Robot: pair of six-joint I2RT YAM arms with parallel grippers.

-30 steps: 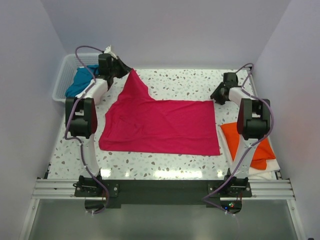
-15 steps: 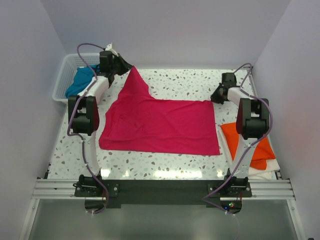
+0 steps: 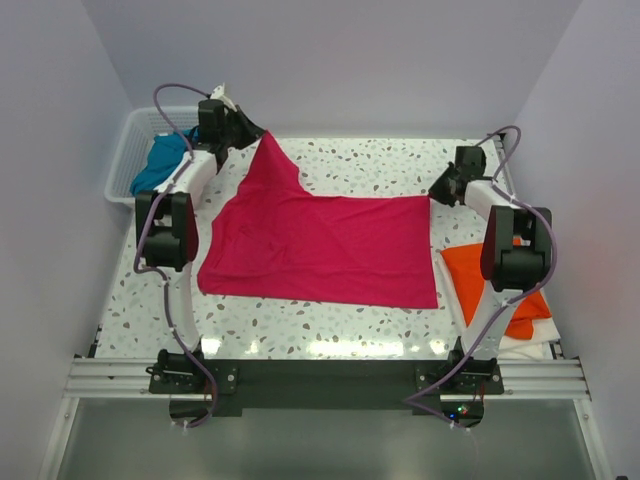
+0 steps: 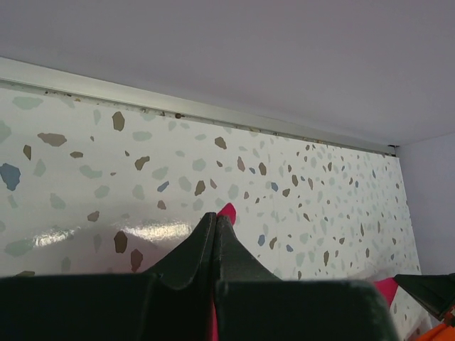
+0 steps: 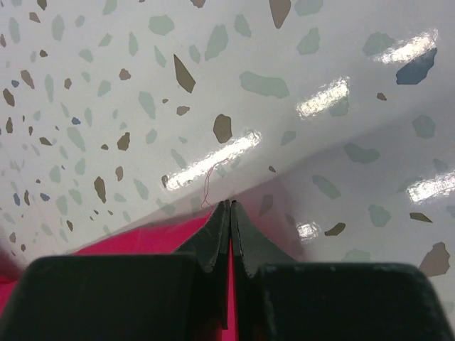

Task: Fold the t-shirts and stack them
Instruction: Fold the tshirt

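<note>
A crimson-pink t-shirt [image 3: 320, 248] lies spread across the middle of the table, its far-left corner pulled up into a peak. My left gripper [image 3: 258, 133] is shut on that peak; a pink tip [image 4: 227, 210] pokes out past its closed fingers [image 4: 202, 241]. My right gripper [image 3: 434, 194] is shut on the shirt's far-right corner, with pink cloth [image 5: 153, 238] showing beside and between its fingers [image 5: 249, 241]. An orange t-shirt [image 3: 478, 282] lies at the right under the right arm. A teal-blue t-shirt [image 3: 160, 165] sits in the basket.
A white lattice basket [image 3: 131, 148] stands at the far left corner. White cloth [image 3: 532, 340] lies under the orange shirt near the front right edge. Walls close in on three sides. A metal rail [image 3: 320, 375] with both arm bases runs along the near edge.
My right gripper has closed on the shirt's far-right corner and lifted it slightly. The left gripper has kept hold of its raised corner, shifting slightly farther back.
</note>
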